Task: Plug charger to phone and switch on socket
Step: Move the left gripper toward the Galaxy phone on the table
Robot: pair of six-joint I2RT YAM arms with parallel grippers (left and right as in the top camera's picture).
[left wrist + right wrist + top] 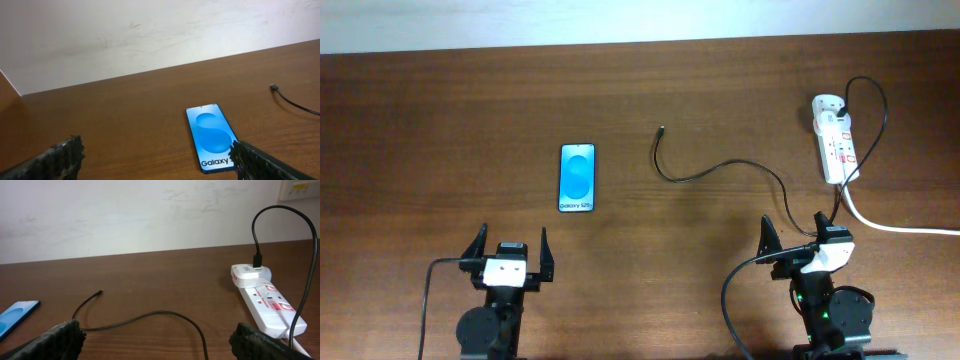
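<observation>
Brown wooden table (720,80), white wall (125,215) — faintly scuffed

Dark wood-grain table (720,70) against a scuffed white wall (125,215), perhaps plaster.

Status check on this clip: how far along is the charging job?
Done: only the charger already sits in the socket. In hand: nothing; left gripper and right gripper are open, empty. To do: its tip lies apart from the phone; plugging and switching remain.

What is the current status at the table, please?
Left gripper open, empty; right gripper open, empty. Charger tip on table, apart from phone. Its other end in socket; switch state unclear. Nothing between tip and phone.
</observation>
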